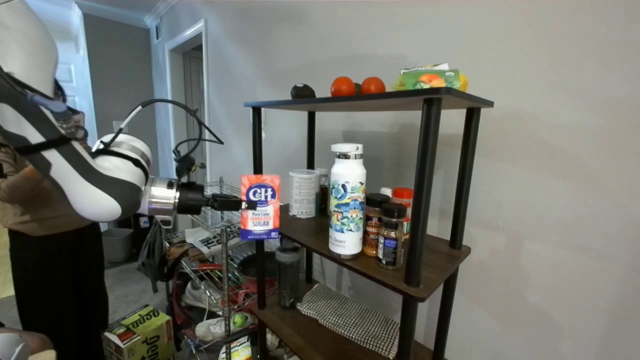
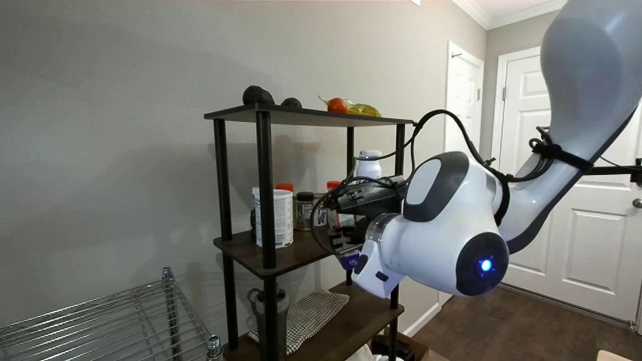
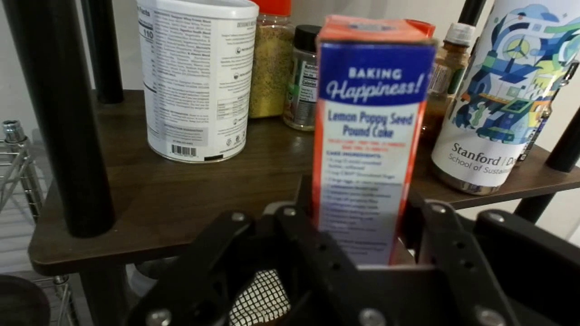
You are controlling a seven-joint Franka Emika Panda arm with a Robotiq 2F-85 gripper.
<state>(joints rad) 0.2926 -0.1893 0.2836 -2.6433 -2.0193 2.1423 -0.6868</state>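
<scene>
Well left of the bottle [image 1: 347, 200], in an exterior view, the jaws are closed on the sugar box [image 1: 262, 216], gripping it upright in front of the middle shelf [image 1: 312, 230] and, it seems, clear of it. Nearer the bottle's left side, the tub [image 1: 303, 195] rests on that shelf. The bottle itself stands upright there, and jars [image 1: 389, 240] cluster just to its right. As for progress, the grasp looks complete and the box appears held free of any other support; it is not yet set down or let go.
</scene>
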